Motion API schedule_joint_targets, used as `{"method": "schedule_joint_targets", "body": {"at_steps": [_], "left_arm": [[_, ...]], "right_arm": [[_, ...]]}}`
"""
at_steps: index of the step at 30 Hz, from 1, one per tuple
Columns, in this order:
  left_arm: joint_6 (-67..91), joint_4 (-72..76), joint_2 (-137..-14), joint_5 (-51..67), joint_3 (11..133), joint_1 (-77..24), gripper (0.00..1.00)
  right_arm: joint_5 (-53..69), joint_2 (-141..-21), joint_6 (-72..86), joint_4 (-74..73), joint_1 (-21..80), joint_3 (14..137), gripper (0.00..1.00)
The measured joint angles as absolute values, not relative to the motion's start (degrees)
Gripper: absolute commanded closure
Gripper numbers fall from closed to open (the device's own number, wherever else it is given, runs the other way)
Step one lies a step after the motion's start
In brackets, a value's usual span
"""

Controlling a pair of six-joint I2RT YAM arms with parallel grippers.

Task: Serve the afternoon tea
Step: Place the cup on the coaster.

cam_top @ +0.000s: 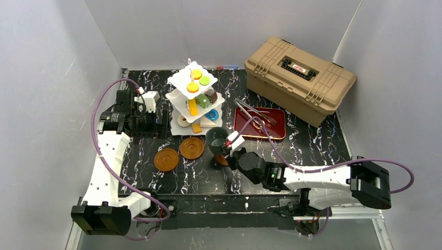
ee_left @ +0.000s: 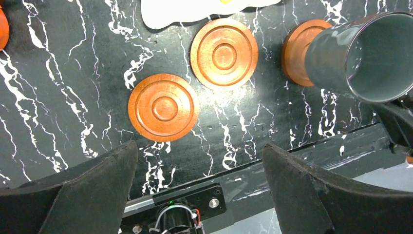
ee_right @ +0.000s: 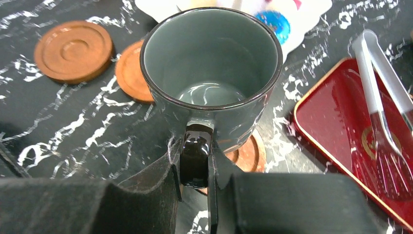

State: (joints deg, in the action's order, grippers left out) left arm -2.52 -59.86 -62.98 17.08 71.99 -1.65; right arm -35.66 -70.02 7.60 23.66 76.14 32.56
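Note:
The white three-tier stand [cam_top: 183, 100] with small toy pastries stands at the back centre. My right gripper [cam_top: 227, 154] [ee_right: 196, 161] is shut on the handle of the dark cup [cam_top: 216, 137] [ee_right: 212, 63] and holds it just above a brown saucer [ee_right: 249, 157] [ee_left: 296, 51]. Two more brown saucers [cam_top: 166, 159] [cam_top: 192, 148] lie bare to its left. My left gripper [cam_top: 156, 126] [ee_left: 199, 146] is open and empty, left of the stand and above the saucers. Something orange shows only at the left edge of the left wrist view.
A red tray [cam_top: 278, 130] with metal tongs [cam_top: 255, 112] lies right of the cup. The tan toolbox [cam_top: 299, 78] stands at the back right. The table's near edge [ee_left: 253, 175] runs below the saucers.

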Motion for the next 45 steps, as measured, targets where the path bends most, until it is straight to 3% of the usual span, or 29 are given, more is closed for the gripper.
{"method": "schedule_joint_targets", "body": {"at_steps": [25, 41, 45], "left_arm": [[-7.86, -61.04, -65.28, 17.06, 73.80, 5.10, 0.02], [-8.60, -62.96, -66.98, 20.05, 76.05, 7.60, 0.00], [-8.95, -63.18, -67.51, 20.36, 76.29, 8.32, 0.01]], "right_arm": [[-38.94, -69.17, 13.82, 31.66, 75.77, 18.04, 0.99], [-39.92, -75.02, 14.09, 40.91, 75.77, 17.15, 0.98], [-39.90, -74.87, 14.24, 40.80, 75.77, 17.15, 0.57]]}}
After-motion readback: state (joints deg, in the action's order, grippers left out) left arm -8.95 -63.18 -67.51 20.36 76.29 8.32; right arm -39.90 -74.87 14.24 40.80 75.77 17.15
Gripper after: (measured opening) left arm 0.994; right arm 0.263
